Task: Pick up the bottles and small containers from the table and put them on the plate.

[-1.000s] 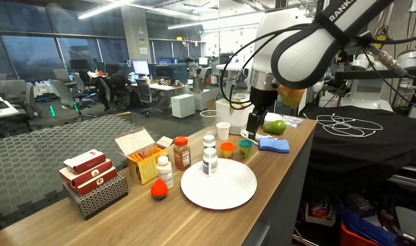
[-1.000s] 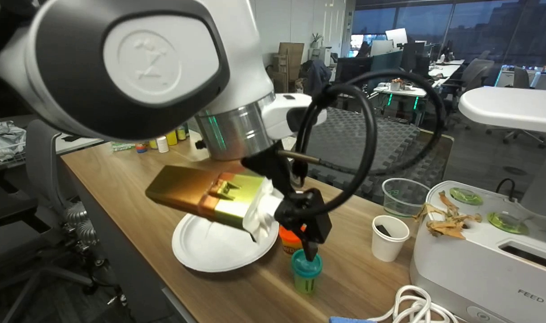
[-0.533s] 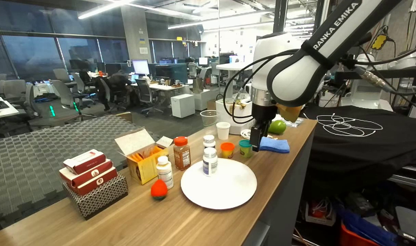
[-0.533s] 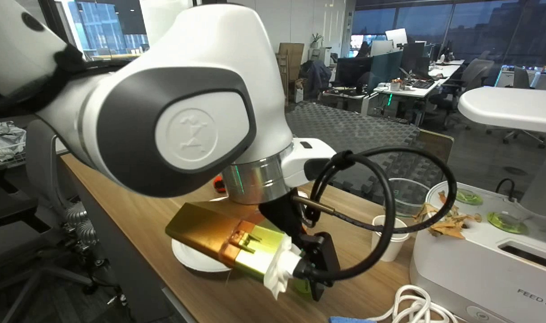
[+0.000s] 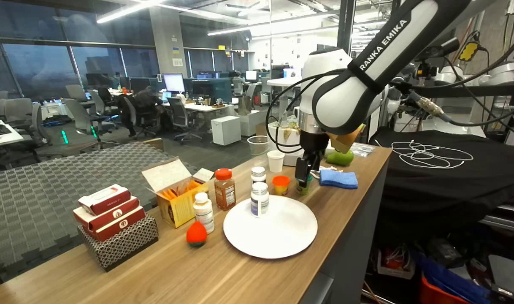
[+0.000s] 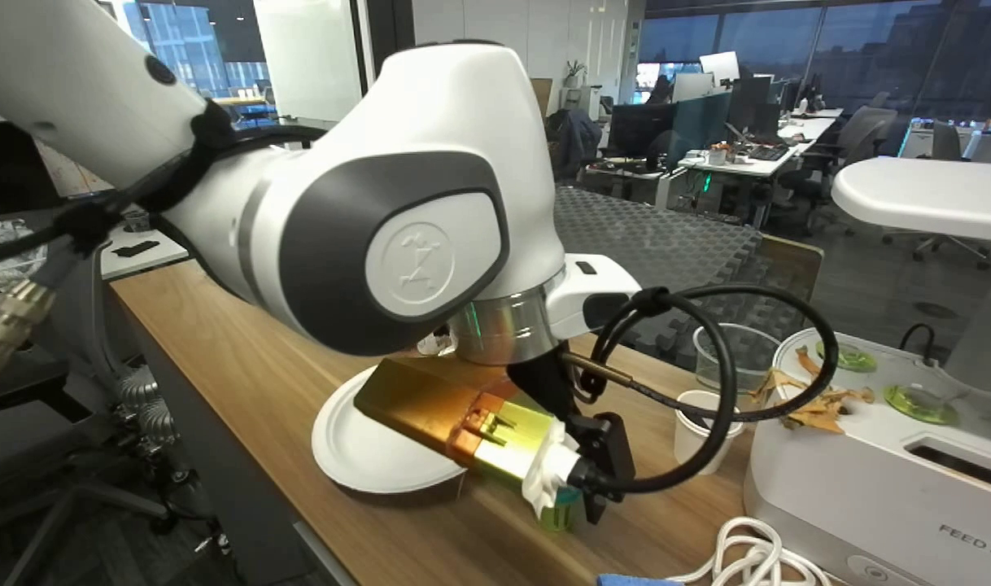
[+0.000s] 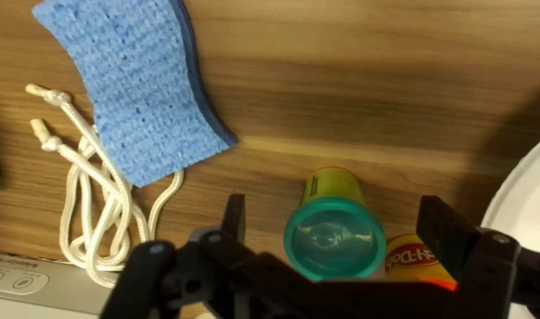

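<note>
Countertop (image 5: 164, 274): orange-lidded tub (image 5: 281, 186) just beside green tub (image 7: 334, 235); sponge (image 7: 139, 84), cord (image 7: 124, 201) near.

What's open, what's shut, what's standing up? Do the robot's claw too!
Gripper, open
Teal-lidded tub, lid on, standing
Orange-lidded tub, lid on, standing
Purple-labelled bottle, cap on, standing on the plate
Half-hidden bottle behind it, cap on
Tall white bottle, cap on, standing
Brown jar, cap on, standing
Yellow carton, open, flap up
White cup, no lid, standing
Clear cup, looks open
Stacked boxes, open or shut unclear
</note>
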